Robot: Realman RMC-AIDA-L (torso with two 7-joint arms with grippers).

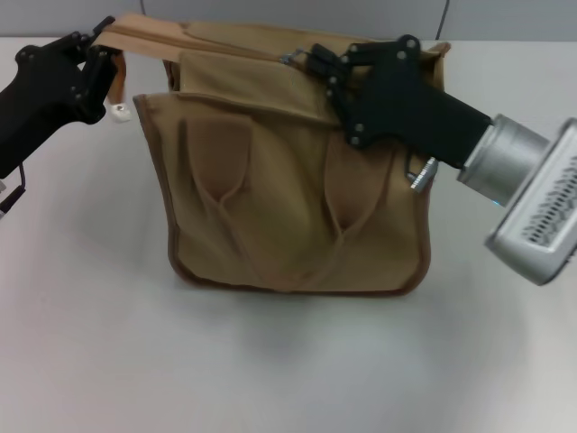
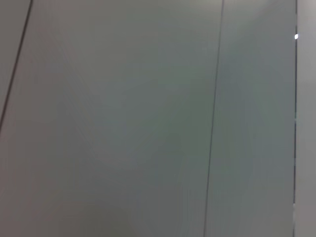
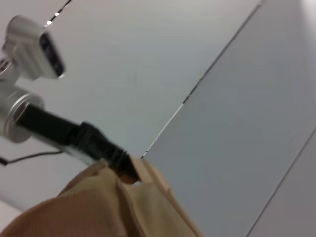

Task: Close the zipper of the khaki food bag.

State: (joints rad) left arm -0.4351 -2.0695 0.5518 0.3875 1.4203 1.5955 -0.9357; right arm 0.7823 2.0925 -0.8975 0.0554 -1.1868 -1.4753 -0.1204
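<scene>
The boxy tan canvas food bag (image 1: 288, 198) stands upright on the white table (image 1: 90, 343). The left gripper (image 1: 97, 56) pinches its soft top corner taut; the right gripper (image 1: 317, 65) clamps the small silver slider (image 1: 292, 56) (canvas buckles easily).

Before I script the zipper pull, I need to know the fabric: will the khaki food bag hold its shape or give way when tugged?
Probably floppy: the khaki food bag sags and creases, and its top corner is stretched out where the left gripper pinches it. It likely needs that bracing while the right gripper, at the zipper, pulls. It looks light, so it may slide on the table.
</scene>
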